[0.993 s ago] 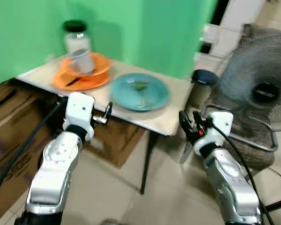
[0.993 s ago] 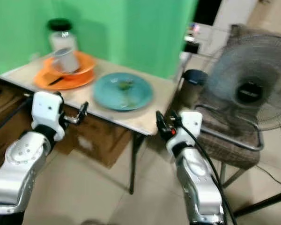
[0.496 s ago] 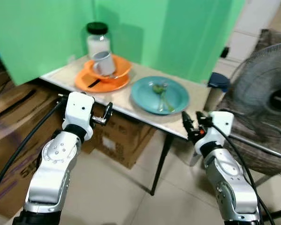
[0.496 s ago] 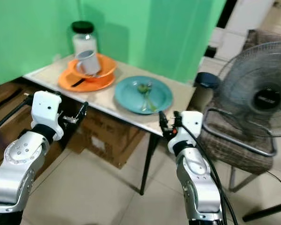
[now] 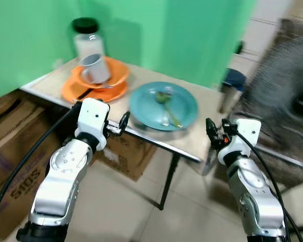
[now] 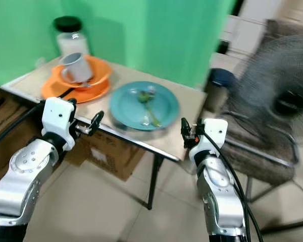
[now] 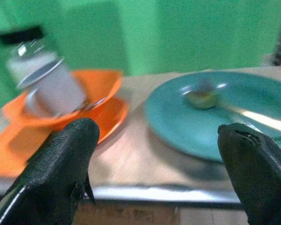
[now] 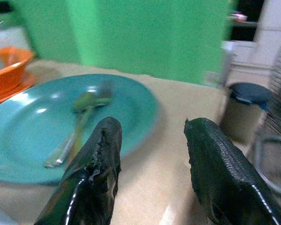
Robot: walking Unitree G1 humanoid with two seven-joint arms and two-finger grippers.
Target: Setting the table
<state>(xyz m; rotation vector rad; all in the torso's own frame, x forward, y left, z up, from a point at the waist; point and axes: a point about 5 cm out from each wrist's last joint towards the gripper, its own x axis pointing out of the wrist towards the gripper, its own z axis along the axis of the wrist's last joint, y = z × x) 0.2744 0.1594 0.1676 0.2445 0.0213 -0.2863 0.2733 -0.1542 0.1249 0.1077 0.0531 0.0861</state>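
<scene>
Nearing worktop [image 5: 202, 136], both jaws released, left gripper [image 5: 122, 122] and right gripper [image 5: 210, 132] level with teal plate [image 5: 163, 106] for reach.

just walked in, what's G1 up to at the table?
Nothing is held yet. The left gripper and right gripper hover open at the near edge of the table. On it sit a teal plate carrying a spoon, and an orange plate with an orange bowl, a tipped mug and a jar behind.
</scene>
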